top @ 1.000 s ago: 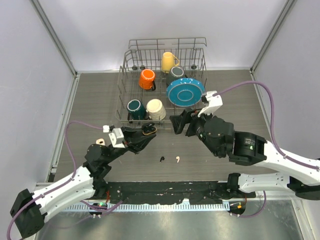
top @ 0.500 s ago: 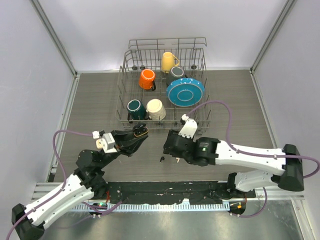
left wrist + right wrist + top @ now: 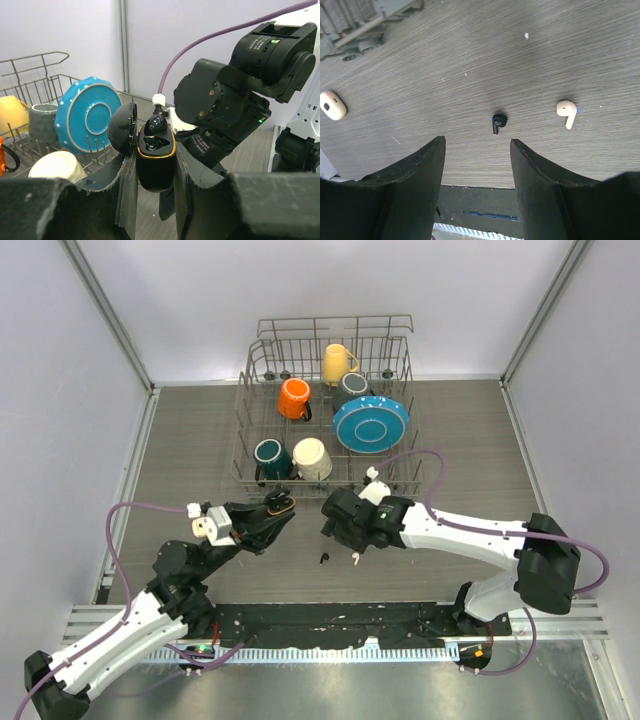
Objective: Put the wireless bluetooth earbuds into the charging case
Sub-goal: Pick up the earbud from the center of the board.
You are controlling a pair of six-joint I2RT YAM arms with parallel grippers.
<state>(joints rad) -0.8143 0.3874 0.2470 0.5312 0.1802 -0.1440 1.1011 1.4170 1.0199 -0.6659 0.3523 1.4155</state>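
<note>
Left gripper (image 3: 155,167) clamps the open black charging case (image 3: 156,175), a seated black earbud (image 3: 158,125) inside; right gripper (image 3: 477,142) gapes wide over the desk (image 3: 470,50) near its front edge; loose black earbud (image 3: 498,121) just ahead between the fingers, white earbud (image 3: 566,111) beside.

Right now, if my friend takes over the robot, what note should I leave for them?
Left gripper: shut on the black charging case, lid open; a seated black bud seems to be inside.
Right gripper: open above the table, fingers aimed near the loose black earbud; the white earbud lies beside it, apart.
Done: maybe one bud in. Left: pick up the loose black earbud and seat it.
</note>
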